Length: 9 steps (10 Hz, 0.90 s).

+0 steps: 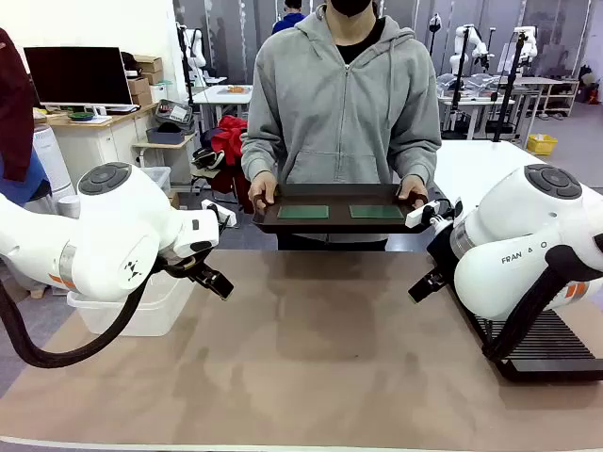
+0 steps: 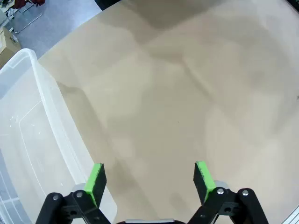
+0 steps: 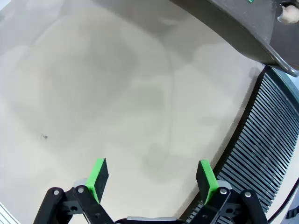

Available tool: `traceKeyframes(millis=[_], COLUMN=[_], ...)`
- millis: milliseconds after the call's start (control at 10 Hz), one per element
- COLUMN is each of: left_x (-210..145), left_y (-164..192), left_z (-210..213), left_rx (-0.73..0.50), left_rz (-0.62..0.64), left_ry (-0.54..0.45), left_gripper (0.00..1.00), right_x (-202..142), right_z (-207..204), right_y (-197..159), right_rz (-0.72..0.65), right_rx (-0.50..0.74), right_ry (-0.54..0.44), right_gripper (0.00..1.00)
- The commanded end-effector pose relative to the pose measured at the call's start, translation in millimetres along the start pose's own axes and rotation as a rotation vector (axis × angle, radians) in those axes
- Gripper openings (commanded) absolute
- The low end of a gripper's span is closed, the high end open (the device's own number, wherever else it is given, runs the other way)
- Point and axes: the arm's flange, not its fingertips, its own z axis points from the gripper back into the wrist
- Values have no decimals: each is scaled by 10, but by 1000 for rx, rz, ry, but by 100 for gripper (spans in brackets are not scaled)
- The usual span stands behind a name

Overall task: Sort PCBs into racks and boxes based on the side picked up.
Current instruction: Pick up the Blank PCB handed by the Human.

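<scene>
Two green PCBs [image 1: 303, 212] [image 1: 376, 212] lie flat side by side on a dark brown tray [image 1: 336, 223] that a person in a grey hoodie holds at the table's far edge. The black slotted rack [image 1: 542, 350] sits at the right of the table, also beside my right gripper [image 3: 152, 175], which hangs open over bare tabletop. The clear plastic box [image 1: 141, 303] stands at the left, its wall [image 2: 28, 135] beside my left gripper [image 2: 149, 177], open and empty above the table.
The tan table mat [image 1: 311, 358] stretches between the two arms. Part of the tray and a fingertip of the person show at the top right of the right wrist view. Desks and other equipment stand behind the person.
</scene>
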Motion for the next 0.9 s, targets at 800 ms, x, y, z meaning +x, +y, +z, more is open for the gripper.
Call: traceKeyframes(millis=[800], left_x=[0], left_y=[0], left_z=[-1], left_rx=[0], left_rz=[0], left_ry=[0], left_gripper=[100], right_x=[0], right_z=[0], right_y=[0], right_rz=[0], right_rx=[0], right_ry=[0], right_gripper=[100])
